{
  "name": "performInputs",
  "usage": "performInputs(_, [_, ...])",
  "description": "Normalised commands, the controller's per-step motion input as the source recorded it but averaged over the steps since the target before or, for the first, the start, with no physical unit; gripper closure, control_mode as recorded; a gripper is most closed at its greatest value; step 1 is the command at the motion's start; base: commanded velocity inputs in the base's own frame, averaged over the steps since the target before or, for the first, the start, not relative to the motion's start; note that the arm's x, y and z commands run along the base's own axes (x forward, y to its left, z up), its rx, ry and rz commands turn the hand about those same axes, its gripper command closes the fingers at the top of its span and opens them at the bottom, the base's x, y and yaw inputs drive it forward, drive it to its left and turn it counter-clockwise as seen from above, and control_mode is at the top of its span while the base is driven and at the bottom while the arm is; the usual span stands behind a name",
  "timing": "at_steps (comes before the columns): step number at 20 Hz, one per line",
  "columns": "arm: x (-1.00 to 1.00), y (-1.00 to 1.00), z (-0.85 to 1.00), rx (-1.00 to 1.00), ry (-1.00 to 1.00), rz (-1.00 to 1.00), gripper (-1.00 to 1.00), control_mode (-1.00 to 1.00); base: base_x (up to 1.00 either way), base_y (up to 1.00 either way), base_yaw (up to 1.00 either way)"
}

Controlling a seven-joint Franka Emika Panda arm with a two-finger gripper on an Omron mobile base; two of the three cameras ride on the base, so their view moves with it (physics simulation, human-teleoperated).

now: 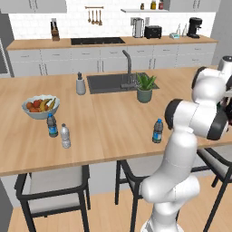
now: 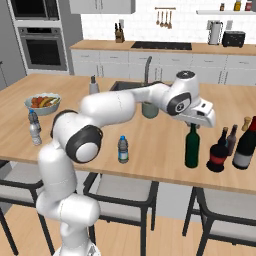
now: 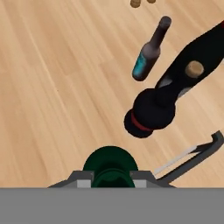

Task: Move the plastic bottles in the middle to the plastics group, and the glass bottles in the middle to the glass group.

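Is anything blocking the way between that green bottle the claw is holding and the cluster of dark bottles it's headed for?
Yes, partly. The gripper is shut on the green wine bottle. The squat black bottle with a red band stands on the counter between it and the glass group, close beside that group.

Glossy dark green glass bottle [image 2: 192, 147], matt pale wood counter [image 2: 150, 140], smooth white plastic arm [image 2: 110, 107]

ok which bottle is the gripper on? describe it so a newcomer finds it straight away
On the wooden island counter, look right of the sink toward the cluster of dark bottles near the front edge. The green bottle stands upright left of that cluster, beside the squat black bottle. It alone is green, with the gripper shut on its neck.
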Motion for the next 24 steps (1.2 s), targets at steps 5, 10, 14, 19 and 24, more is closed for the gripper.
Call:
performInputs(5, [0.25, -0.29, -0.15, 0.0, -0.02, -0.02, 1.0, -1.0, 0.0, 0.0, 0.0])
performInputs(10, [0.11, -0.14, -0.33, 0.01, 0.0, 0.0, 1.0, -1.0, 0.0, 0.0, 0.0])
performInputs(14, [0.17, -0.16, -0.29, 0.02, -0.03, 0.0, 1.0, -1.0, 0.0, 0.0, 0.0])
performInputs(19, [0.08, -0.05, -0.3, 0.05, -0.01, 0.0, 1.0, -1.0, 0.0, 0.0, 0.0])
performInputs(24, [0.08, -0.1, -0.29, 0.0, -0.02, 0.0, 1.0, -1.0, 0.0, 0.0, 0.0])
